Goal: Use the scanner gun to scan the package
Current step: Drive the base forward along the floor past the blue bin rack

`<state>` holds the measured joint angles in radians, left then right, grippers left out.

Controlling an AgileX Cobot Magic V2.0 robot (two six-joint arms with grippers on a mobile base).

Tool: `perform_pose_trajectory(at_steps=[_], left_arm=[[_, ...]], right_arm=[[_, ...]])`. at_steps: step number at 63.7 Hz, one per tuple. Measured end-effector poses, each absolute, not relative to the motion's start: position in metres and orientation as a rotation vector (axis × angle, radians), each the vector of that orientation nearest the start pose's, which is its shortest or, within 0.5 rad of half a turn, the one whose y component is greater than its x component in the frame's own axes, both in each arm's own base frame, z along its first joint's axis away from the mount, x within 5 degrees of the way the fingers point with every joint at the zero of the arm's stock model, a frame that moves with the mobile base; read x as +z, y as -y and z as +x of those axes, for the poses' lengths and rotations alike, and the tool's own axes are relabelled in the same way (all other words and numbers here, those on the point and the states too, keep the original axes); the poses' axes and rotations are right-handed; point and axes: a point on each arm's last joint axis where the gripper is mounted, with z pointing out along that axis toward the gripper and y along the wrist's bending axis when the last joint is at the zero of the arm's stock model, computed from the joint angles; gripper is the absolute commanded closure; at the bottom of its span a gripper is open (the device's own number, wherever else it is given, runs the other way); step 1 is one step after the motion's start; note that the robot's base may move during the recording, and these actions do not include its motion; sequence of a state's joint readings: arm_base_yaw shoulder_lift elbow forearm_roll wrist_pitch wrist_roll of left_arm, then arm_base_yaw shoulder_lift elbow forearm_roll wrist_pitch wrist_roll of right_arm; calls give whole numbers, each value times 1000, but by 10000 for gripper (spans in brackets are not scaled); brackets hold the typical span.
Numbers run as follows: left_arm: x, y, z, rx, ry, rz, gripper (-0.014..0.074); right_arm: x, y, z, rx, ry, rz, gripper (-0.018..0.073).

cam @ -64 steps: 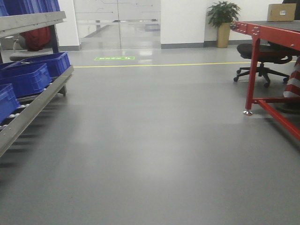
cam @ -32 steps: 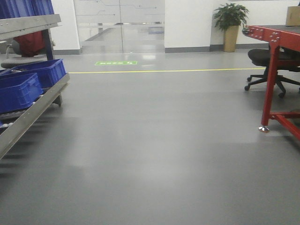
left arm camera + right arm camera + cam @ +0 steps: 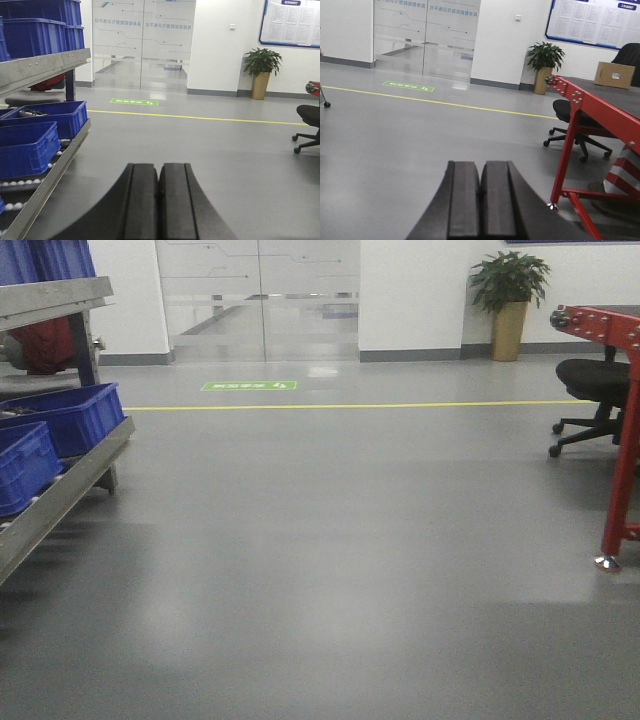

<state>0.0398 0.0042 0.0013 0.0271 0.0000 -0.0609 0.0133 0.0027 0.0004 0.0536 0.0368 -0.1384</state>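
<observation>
scanning has not begun: the left gripper (image 3: 159, 172) and right gripper (image 3: 481, 170) are clenched on nothing, the package (image 3: 615, 75) sits well away on the red table (image 3: 580, 97), and no scanner gun is in view.

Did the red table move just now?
No. The red table slid right in frame while blue crates slid left of the green floor sign: the base advanced.

Blue crates (image 3: 60, 418); red table (image 3: 590, 107); grey floor (image 3: 350, 540) (yellow line (image 3: 350, 405), green sign (image 3: 249, 386)); tan package (image 3: 606, 75), white label (image 3: 616, 76).
</observation>
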Motion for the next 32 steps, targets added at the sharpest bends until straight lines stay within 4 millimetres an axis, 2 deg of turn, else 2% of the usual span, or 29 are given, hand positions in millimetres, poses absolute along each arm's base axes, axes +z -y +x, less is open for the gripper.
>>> perform_pose_trajectory(at_steps=[32], left_arm=[[213,-2,57,6,-1488,-56,708]], right_arm=[[210,-1,57,-56,-1522,-76,727]])
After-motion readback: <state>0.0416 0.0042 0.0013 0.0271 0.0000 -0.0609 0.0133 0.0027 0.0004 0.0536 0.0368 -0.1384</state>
